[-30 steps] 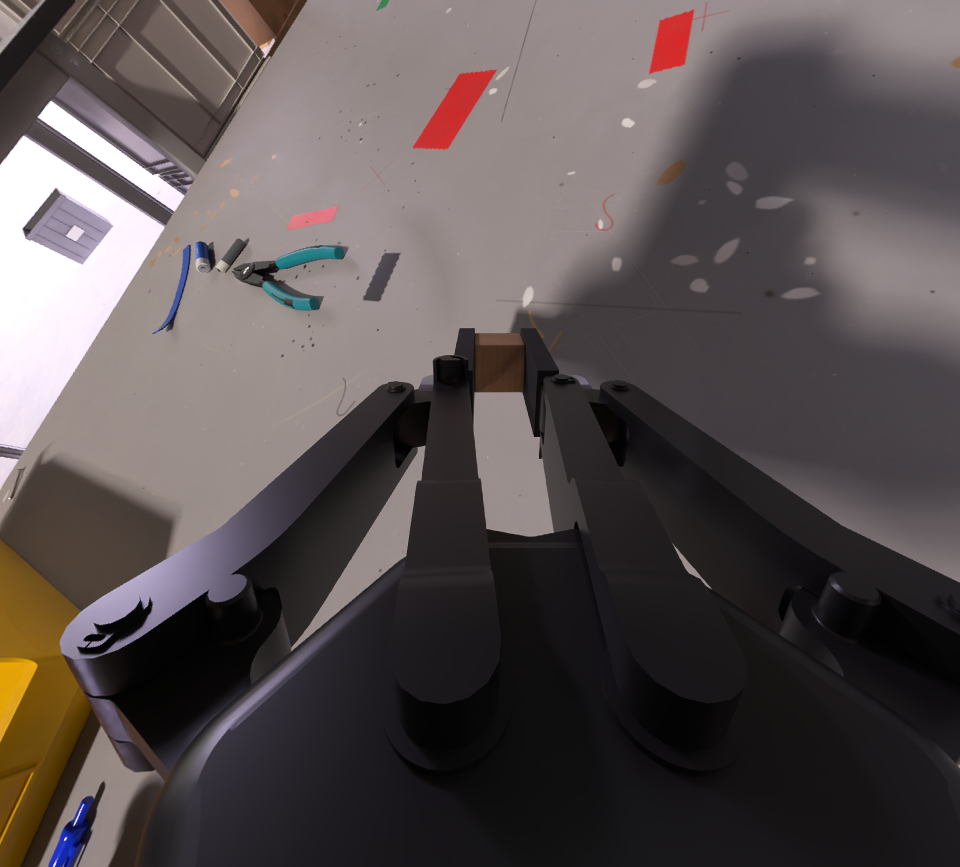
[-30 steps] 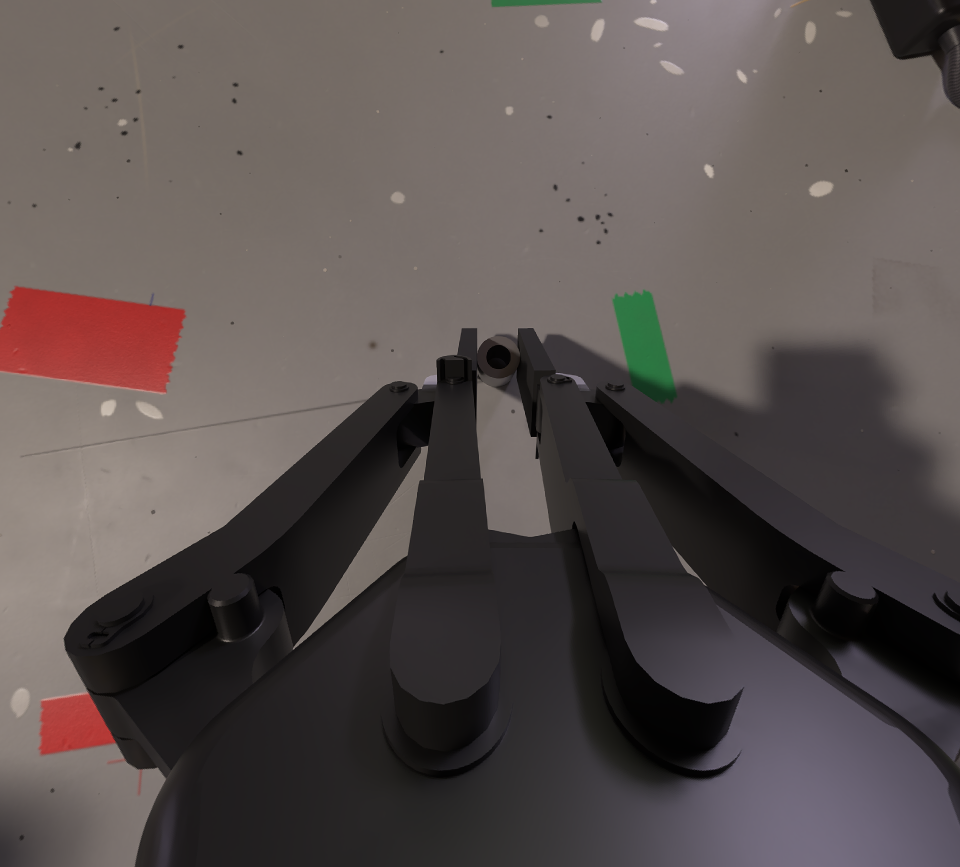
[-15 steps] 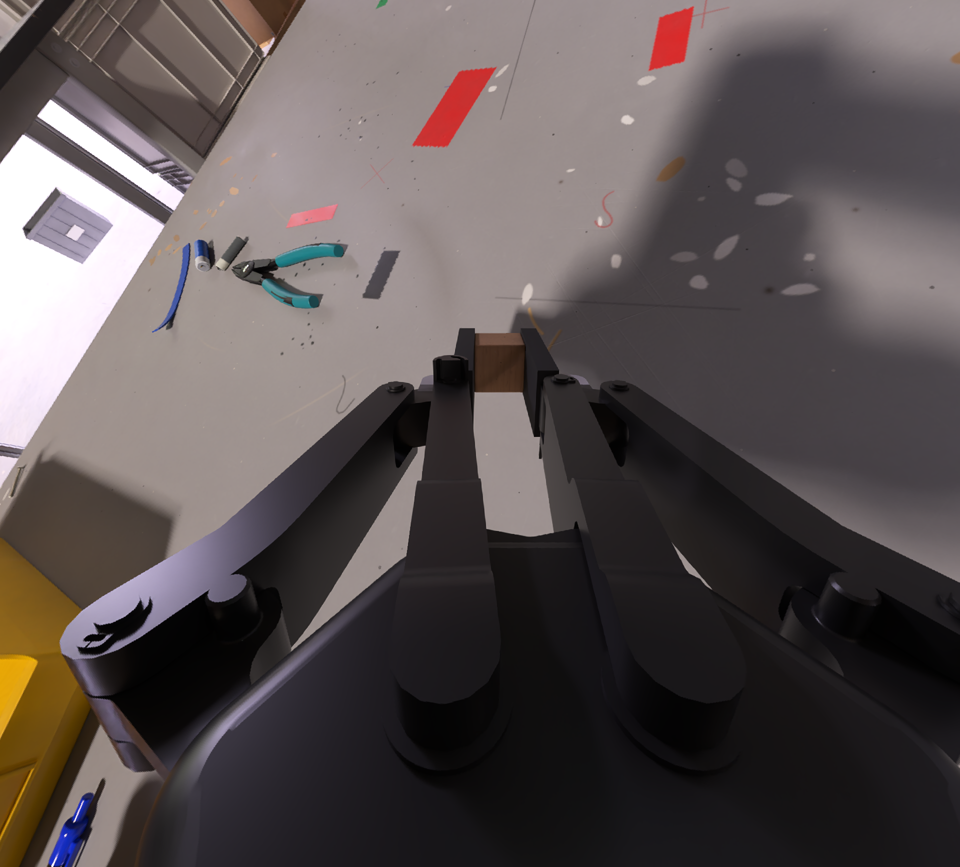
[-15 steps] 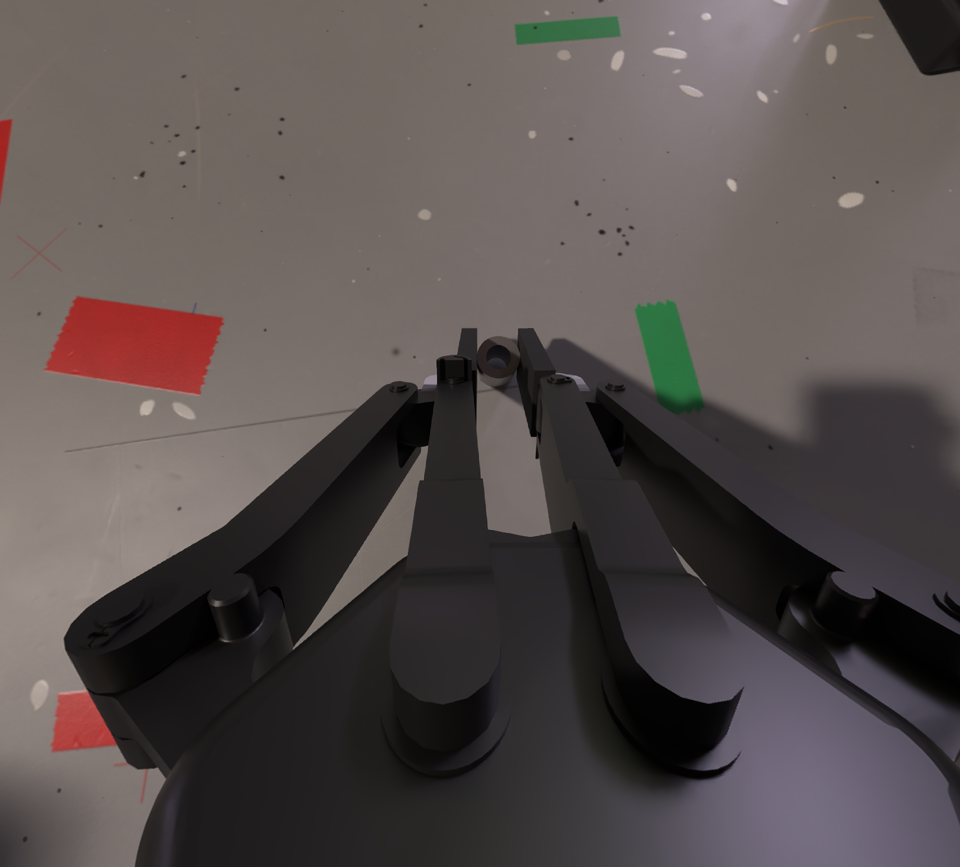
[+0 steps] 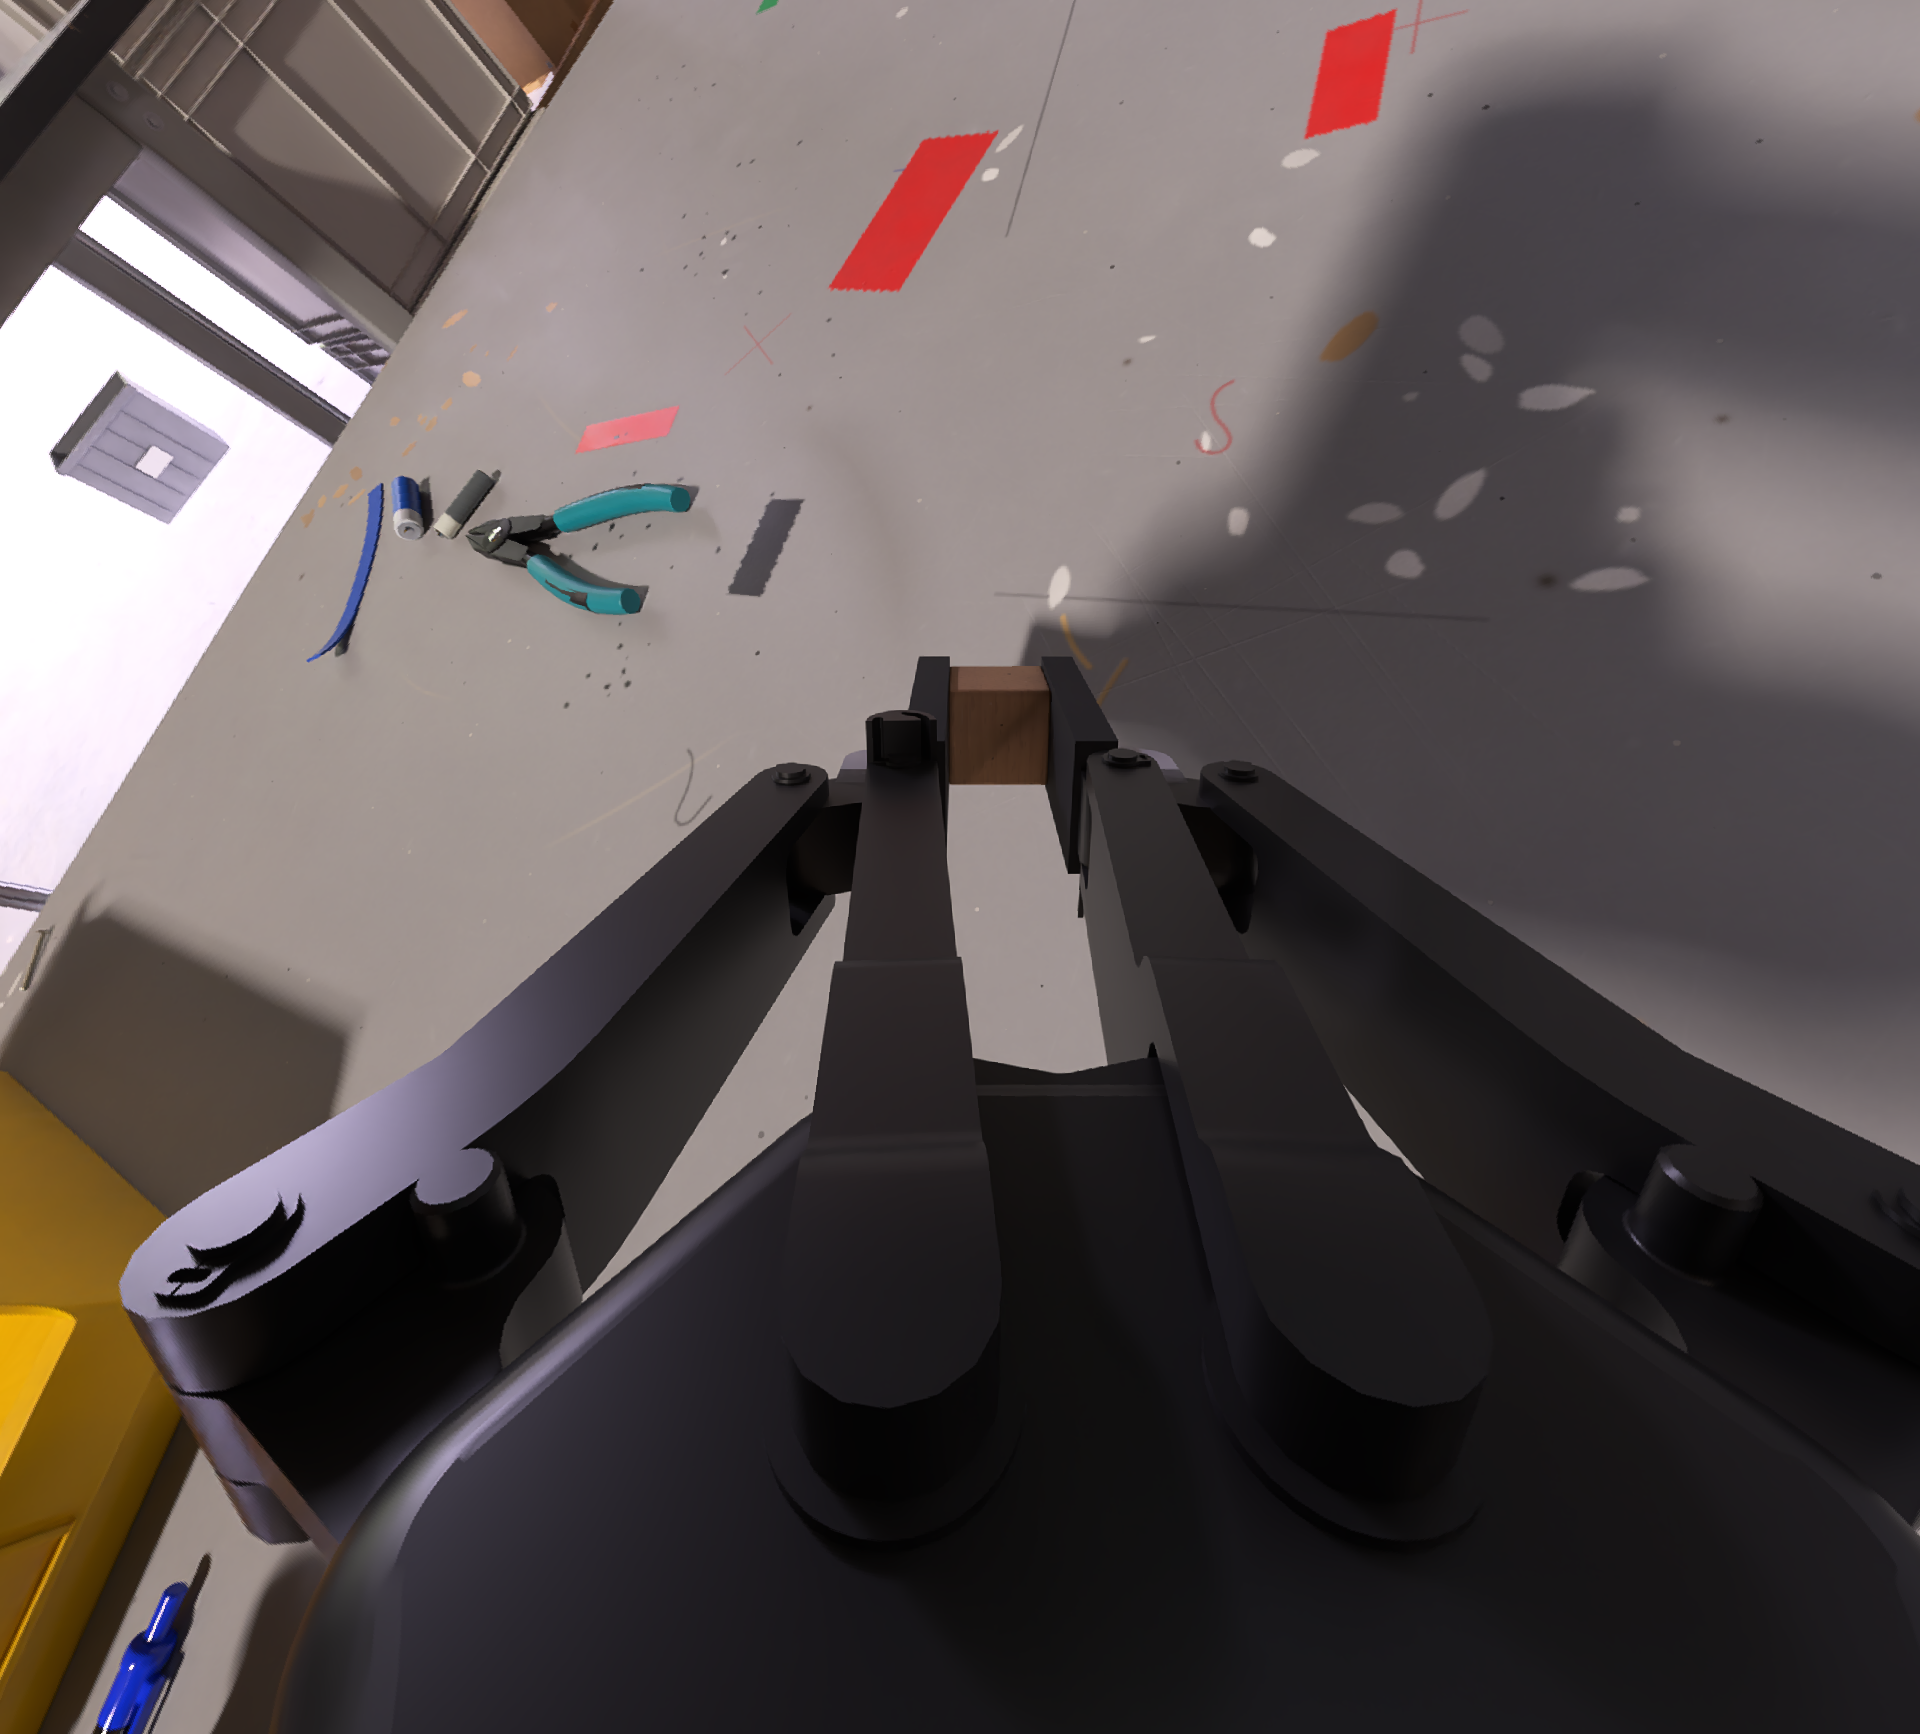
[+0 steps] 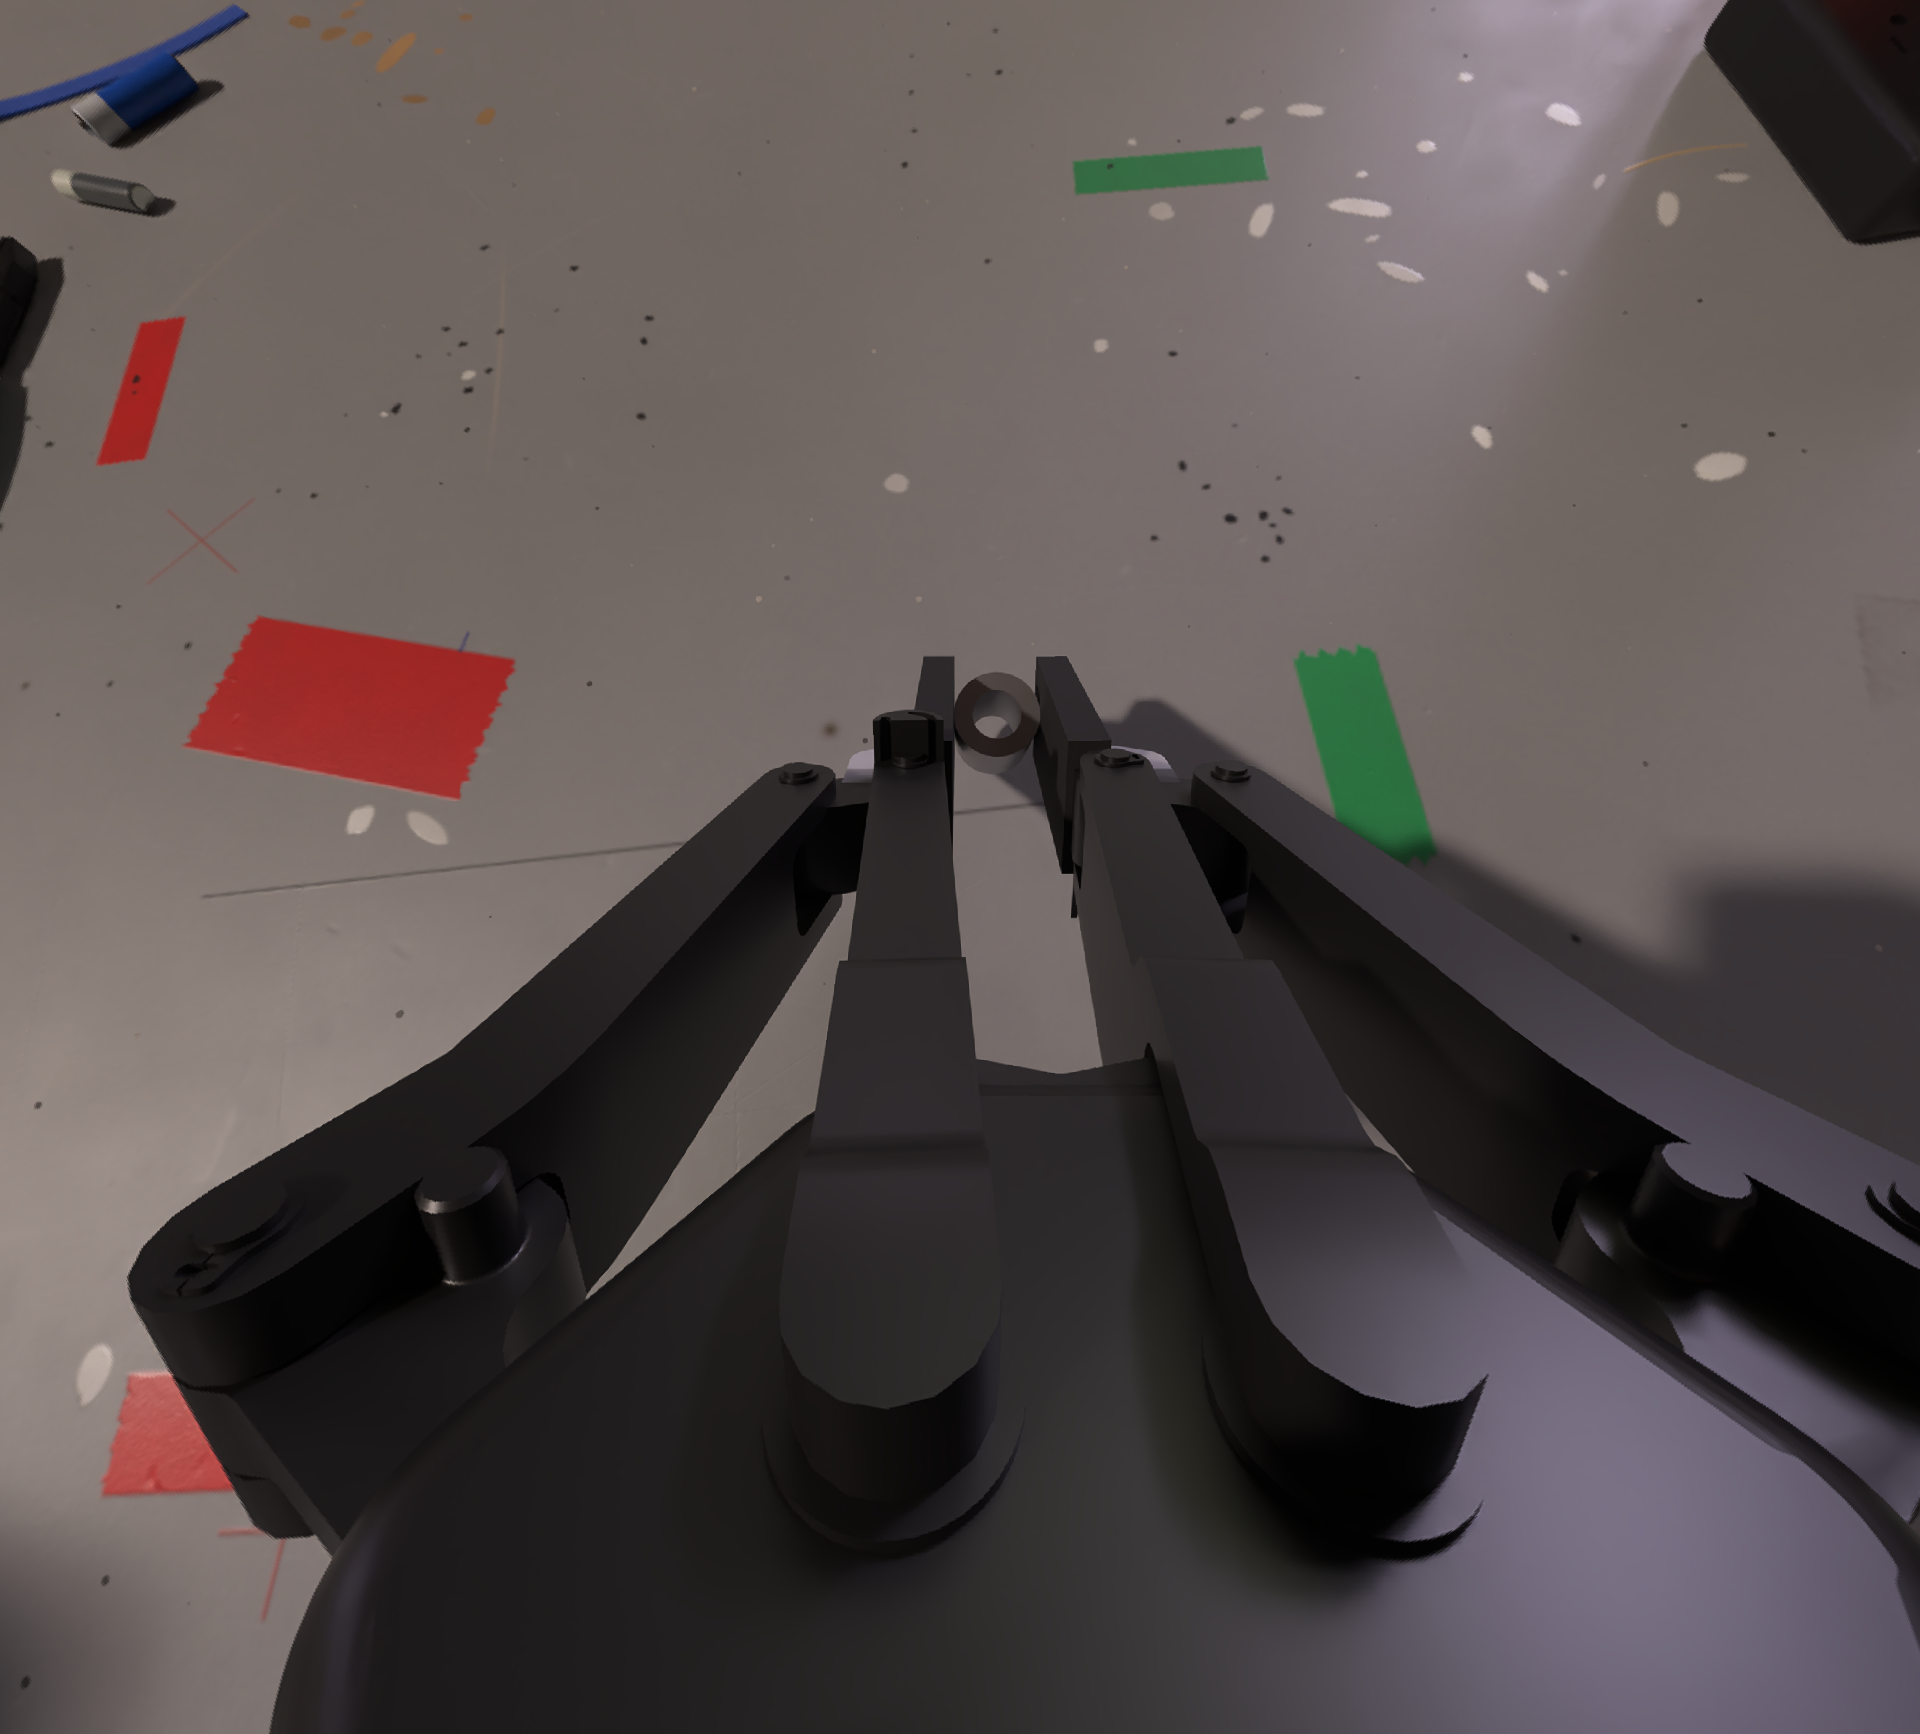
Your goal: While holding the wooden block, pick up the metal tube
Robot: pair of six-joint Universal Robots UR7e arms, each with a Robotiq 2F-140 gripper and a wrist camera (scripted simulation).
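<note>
My left gripper [image 5: 997, 697] is shut on a small brown wooden block [image 5: 997, 724] and holds it above the grey table. My right gripper [image 6: 995, 695] is shut on a short grey metal tube [image 6: 995, 723], seen end-on with its hole facing the camera. The tube is held clear of the table surface. The far end of the tube is hidden behind its near end.
Teal-handled pliers [image 5: 566, 541], a blue battery [image 5: 408, 505], a grey cylinder [image 5: 465, 502] and a blue strip [image 5: 353, 578] lie at the left. A yellow bin [image 5: 42, 1352] sits at the lower left. A black box [image 6: 1829, 84] stands at the right. Red, green and black tape patches mark the table.
My right gripper has risen and tilted up with the tube, so more of the far table shows, including the battery and the black box. My left gripper has stayed put with the block.
</note>
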